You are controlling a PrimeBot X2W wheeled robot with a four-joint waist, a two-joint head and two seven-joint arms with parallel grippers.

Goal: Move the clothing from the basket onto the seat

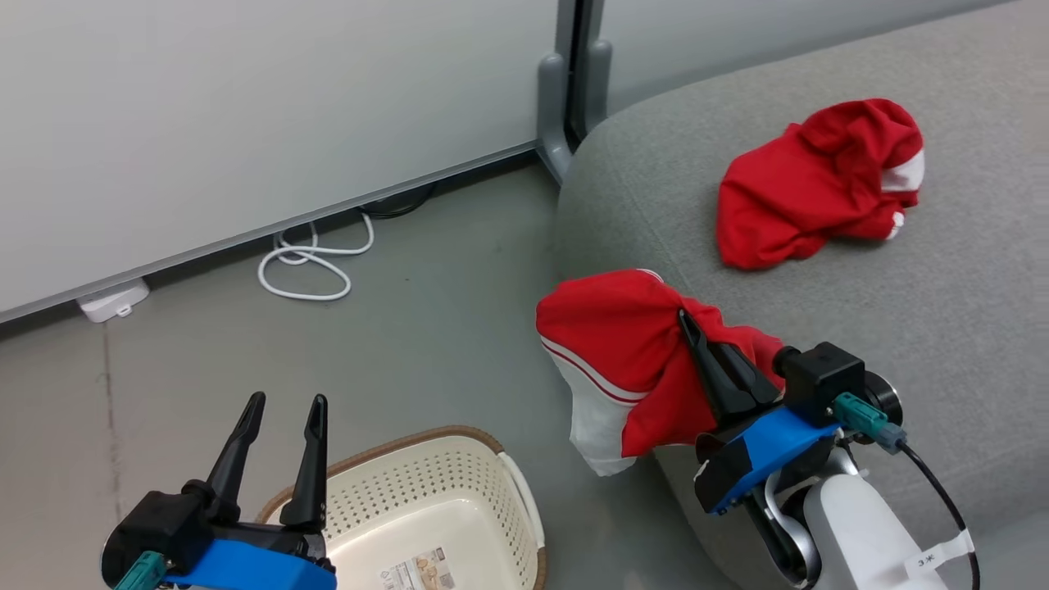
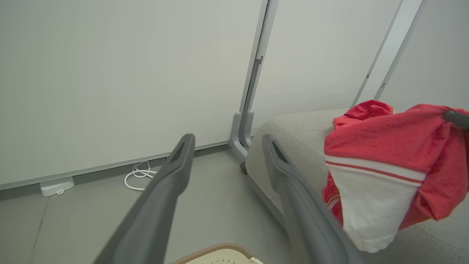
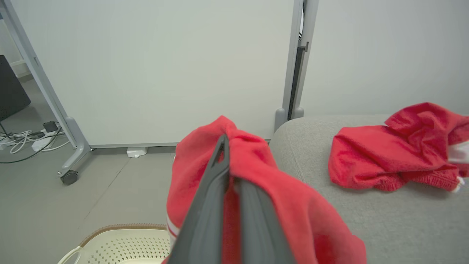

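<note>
The right gripper (image 1: 687, 326) was pinched tight on a red garment (image 1: 610, 360), held high, I guess, to clear the seat (image 1: 942, 328) edge just below. Beyond it a second red garment (image 1: 811, 188) lay on the seat. The left gripper (image 1: 288, 400) stood wide open and empty by the basket (image 1: 426, 483), whose floor was partly cut off from sight.
</note>
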